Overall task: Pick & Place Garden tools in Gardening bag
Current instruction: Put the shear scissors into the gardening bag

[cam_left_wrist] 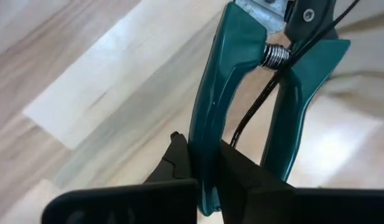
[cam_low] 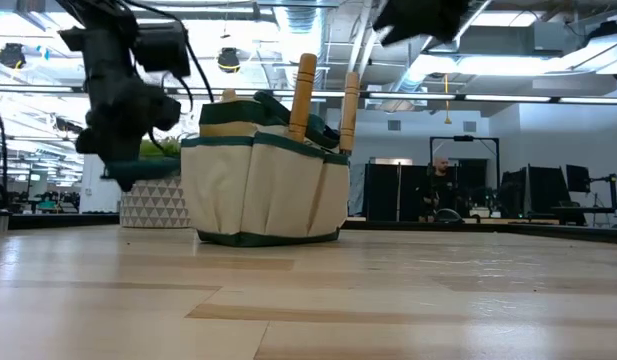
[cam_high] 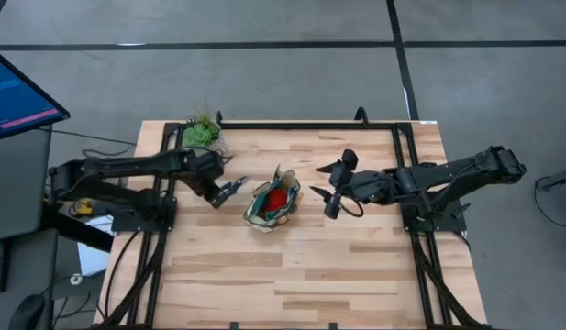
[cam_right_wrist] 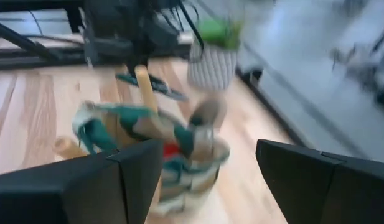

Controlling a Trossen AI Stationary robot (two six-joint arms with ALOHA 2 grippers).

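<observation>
So the bench (cam_high: 292, 266) is pale wood planks on a grey floor, and the low view catches an office behind it with a person at screens. The gardening bag (cam_high: 271, 205) sits mid-bench; the low and right wrist views show two wooden handles (cam_low: 304, 95) sticking straight up from it. The left claw (cam_high: 229, 189) is clamped on teal-handled pruning shears (cam_left_wrist: 241, 93), just beside the bag, pointing toward it. The right claw (cam_high: 325, 180) hangs apart, empty.
</observation>
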